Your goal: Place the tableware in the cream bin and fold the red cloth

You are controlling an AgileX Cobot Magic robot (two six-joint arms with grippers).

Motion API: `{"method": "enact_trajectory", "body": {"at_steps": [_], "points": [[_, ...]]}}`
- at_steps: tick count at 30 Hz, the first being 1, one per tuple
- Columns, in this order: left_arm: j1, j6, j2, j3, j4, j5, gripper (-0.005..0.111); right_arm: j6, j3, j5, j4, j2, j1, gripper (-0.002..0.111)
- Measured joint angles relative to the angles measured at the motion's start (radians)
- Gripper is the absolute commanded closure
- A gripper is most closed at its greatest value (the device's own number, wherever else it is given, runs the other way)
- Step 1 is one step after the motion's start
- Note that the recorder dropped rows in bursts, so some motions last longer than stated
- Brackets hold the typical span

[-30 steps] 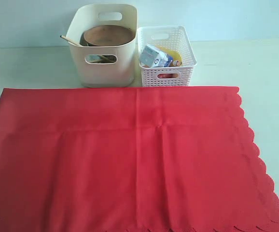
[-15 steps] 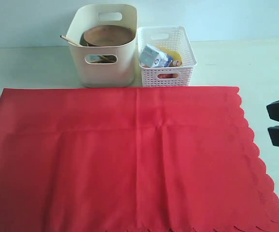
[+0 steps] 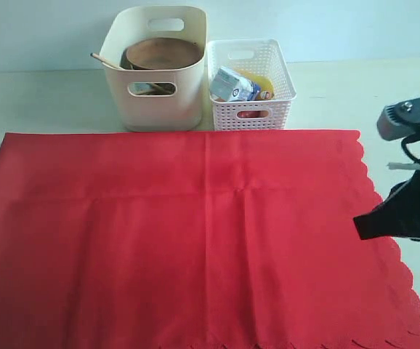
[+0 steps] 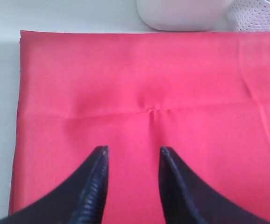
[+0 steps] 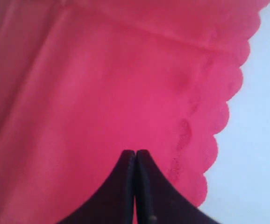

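The red cloth (image 3: 195,240) lies spread flat on the table (image 3: 43,98), not yet folded. It has faint crease lines across it and a scalloped edge along its right and near sides.

Behind its far edge stands the cream bin (image 3: 158,69). A round wooden plate (image 3: 163,52) rests tilted on top of what is inside, and a thin wooden stick (image 3: 105,61) pokes out over the left rim. I cannot tell whether that is a chopstick or a spoon handle.

Just to the right of the bin sits a white lattice basket (image 3: 252,83) holding a small milk carton (image 3: 233,83) and something yellow (image 3: 262,81).

My right gripper (image 3: 358,226) reaches in from the right, its tip over the cloth just inside the scalloped edge. On its wrist camera the jaws are pressed together with nothing between them, above the red fabric near the scallops. Whether the tip touches the cloth I cannot tell.

My left gripper (image 4: 132,156) only peeks in at the left edge of the outside camera. Its wrist camera shows the jaws standing apart, empty, over the cloth near its left border, pointing toward the bin.
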Motion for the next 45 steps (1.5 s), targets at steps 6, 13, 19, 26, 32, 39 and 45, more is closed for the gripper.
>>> {"method": "enact_trajectory", "body": {"at_steps": [6, 13, 19, 26, 32, 39, 45], "points": [[0.000, 0.000, 0.000, 0.000, 0.000, 0.013, 0.070, 0.004, 0.000, -0.037, 0.038, 0.141, 0.000, 0.108], [0.000, 0.000, 0.000, 0.000, 0.000, 0.065, 0.070, 0.006, 0.000, -0.092, 0.079, 0.232, 0.000, 0.108], [0.000, 0.000, 0.046, -0.018, 0.000, 0.181, 0.070, 0.006, 0.000, -0.122, 0.087, 0.289, 0.000, 0.108], [0.000, -0.001, 0.180, -0.072, -0.012, 0.240, 0.070, 0.006, -0.021, -0.125, 0.091, 0.342, 0.000, 0.108], [0.091, 0.133, 0.307, -0.119, -0.200, 0.251, 0.070, 0.006, -0.095, -0.083, 0.079, 0.349, 0.000, 0.108], [0.319, 0.432, 0.421, -0.153, -0.475, 0.297, 0.062, 0.006, -0.161, -0.034, 0.026, 0.413, 0.000, 0.108], [0.483, 0.479, 0.485, -0.162, -0.508, 0.304, 0.049, 0.006, -0.164, -0.013, 0.021, 0.503, 0.000, 0.108]]}}
